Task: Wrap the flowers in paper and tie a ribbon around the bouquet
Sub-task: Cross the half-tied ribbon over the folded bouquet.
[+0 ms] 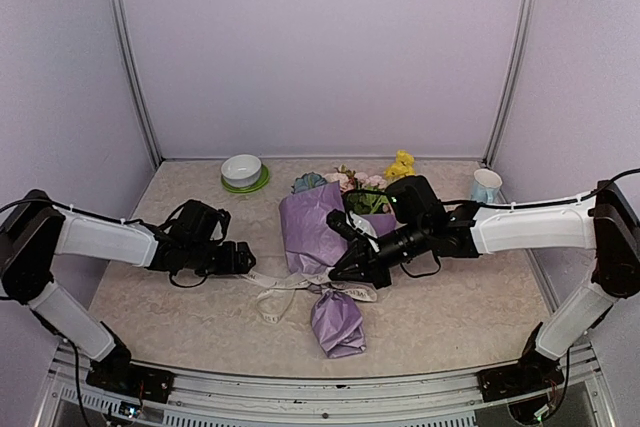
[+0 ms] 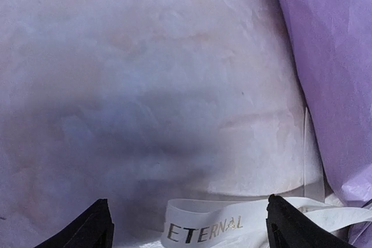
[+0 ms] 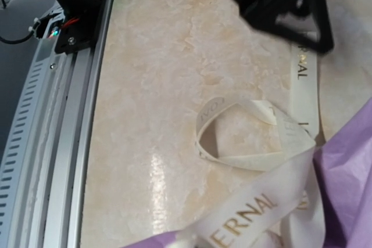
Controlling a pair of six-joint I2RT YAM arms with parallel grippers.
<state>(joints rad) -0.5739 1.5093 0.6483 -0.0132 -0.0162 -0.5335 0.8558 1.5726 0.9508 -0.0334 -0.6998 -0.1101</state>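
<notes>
Top external view shows the bouquet (image 1: pixel 312 229) lying in the middle of the bench (image 1: pixel 180 302), with its wide end toward the back wall. The flowers (image 1: pixel 350 185) peek out of that wide end: blue, pink and yellow blooms with green leaves. The paper (image 1: pixel 337 322) is lilac-pink; it is squeezed thin low down and then puffs out again in a crumpled lump near the front edge. The ribbon (image 1: pixel 285 285) is cream-white and lies across the thin part of the paper, running out to the left in loose loops. I cannot tell if it goes all the way around the paper. The right hand (image 1: pixel 342 274) sits on top of the bouquet by the thin part, and it is closed; I cannot tell if it pinches anything. The left hand (image 1: pixel 248 259) is low over the bench, just left of the bouquet, at the end of the ribbon. In the left wrist view its two black fingers (image 2: pixel 87 232) are wide apart, so it is open, and the ribbon (image 2: pixel 209 229) lies between them with gold letters on it. In the right wrist view the ribbon (image 3: pixel 244 158) makes a loop on the bench beside the purple paper (image 3: pixel 349 166). At the back stand a white bowl (image 1: pixel 242 167) on a green plate (image 1: pixel 250 187) and a small cup (image 1: pixel 486 187).
</notes>
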